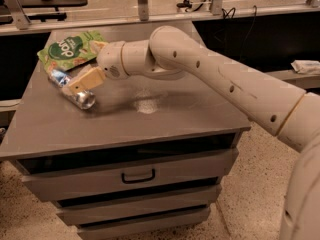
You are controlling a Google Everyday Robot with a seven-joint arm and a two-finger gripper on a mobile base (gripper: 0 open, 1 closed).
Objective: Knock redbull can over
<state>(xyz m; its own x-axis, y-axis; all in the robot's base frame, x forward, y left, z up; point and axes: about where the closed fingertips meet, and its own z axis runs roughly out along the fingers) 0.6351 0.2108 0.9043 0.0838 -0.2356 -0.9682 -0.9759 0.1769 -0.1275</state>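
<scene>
The redbull can (75, 90) lies on its side on the grey cabinet top (150, 119), at the left. Its silver bottom points toward the front right and its blue end toward the back left. My gripper (86, 78) is right over the middle of the can, with a cream finger (85, 79) resting across it. The other finger is mostly hidden behind the wrist near the green pouch.
A flat green snack pouch (70, 49) lies at the back left corner, just behind the can. The cabinet has drawers with a dark handle (138, 175) below. My arm (225, 81) reaches in from the right. A glass partition stands behind the cabinet.
</scene>
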